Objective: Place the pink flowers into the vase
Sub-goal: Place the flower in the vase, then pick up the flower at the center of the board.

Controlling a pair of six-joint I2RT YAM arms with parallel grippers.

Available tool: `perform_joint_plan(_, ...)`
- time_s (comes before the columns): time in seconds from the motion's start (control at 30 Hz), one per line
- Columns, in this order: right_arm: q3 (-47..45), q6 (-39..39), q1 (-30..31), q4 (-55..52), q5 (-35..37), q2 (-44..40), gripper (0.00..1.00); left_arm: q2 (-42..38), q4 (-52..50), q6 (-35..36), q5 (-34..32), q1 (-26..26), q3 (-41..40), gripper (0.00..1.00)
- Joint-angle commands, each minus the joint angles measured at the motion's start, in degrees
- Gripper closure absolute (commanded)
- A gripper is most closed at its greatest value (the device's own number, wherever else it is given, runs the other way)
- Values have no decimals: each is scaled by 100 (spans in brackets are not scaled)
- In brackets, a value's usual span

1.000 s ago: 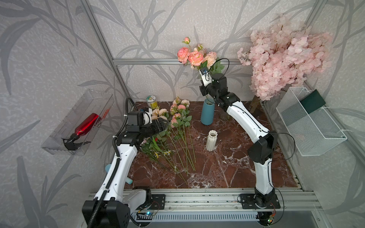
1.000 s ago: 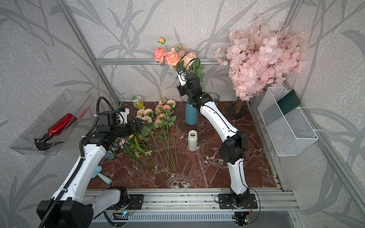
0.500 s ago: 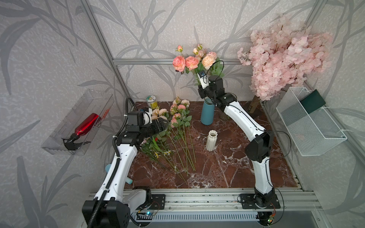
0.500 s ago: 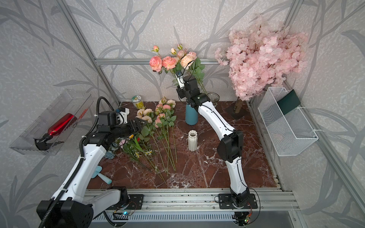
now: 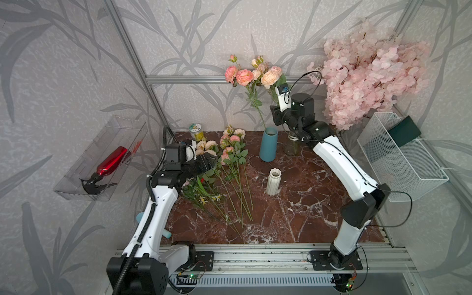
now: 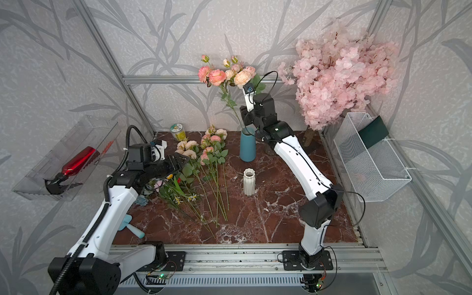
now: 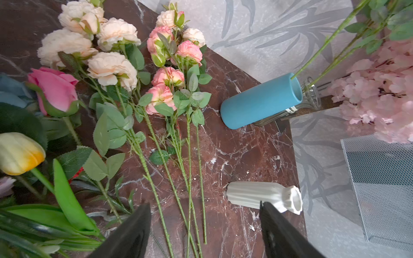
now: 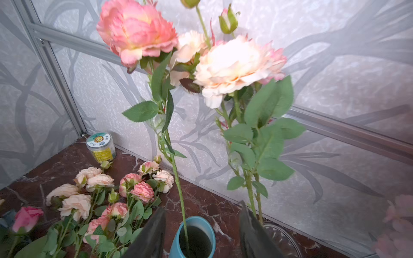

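One spray of pink flowers [image 5: 241,76] stands upright with its stem [image 8: 178,185] in the blue vase [image 5: 268,145]. My right gripper [image 8: 202,206] hangs to the right of that vase's mouth, open, the stem clear of its jaws. A second, peach-headed spray [image 8: 234,64] stands in the glass vase [image 5: 291,146] beside it. Several more pink flowers [image 5: 229,150] lie flat on the marble table [image 5: 306,204], heads toward the back wall. My left gripper [image 7: 204,203] is open just above their stems [image 7: 190,178], holding nothing.
A white ribbed vase [image 5: 273,181] stands mid-table. Tulips, a rose and other loose flowers [image 5: 201,189] lie by my left arm. At the back right stand a blossom tree [image 5: 365,71] and a wire basket [image 5: 398,161]. A jar [image 5: 196,130] sits at the back left.
My right gripper opened and let go of the spray, which now leans left in the blue vase. The right wrist shifted right. The left arm has stayed put.
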Motion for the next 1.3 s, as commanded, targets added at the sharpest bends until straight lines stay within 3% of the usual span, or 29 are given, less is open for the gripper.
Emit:
perform_joint_plan(0.0,-420,428,-34,-341,255,-681,47,165,-381,184,-716,-150,195,26)
perform_joint_plan(0.17,-1820,1208,-34,-356,186,-1561,48,635,-676,14,-1603,-1029,631,28)
perform_joint_plan(0.33,-3104,1454,113,-153,153,-2085,49,1387,-416,-509,-1923,-1860,883,32)
perform_joint_plan(0.47,-3479,1571,124,-406,132,-2154,50,1885,-319,-1024,-1755,-1950,1001,45)
perform_joint_plan(0.67,-4268,1930,124,-167,4,-2605,50,2556,-331,-1368,-2147,-2129,1199,51)
perform_joint_plan(0.97,-4672,1998,133,81,-194,-2908,50,4249,-961,-1120,-2484,-2384,2521,57)
perform_joint_plan(1.27,-4727,2008,133,182,-382,-3004,50,5312,-1724,-904,-3095,-2375,3775,61)
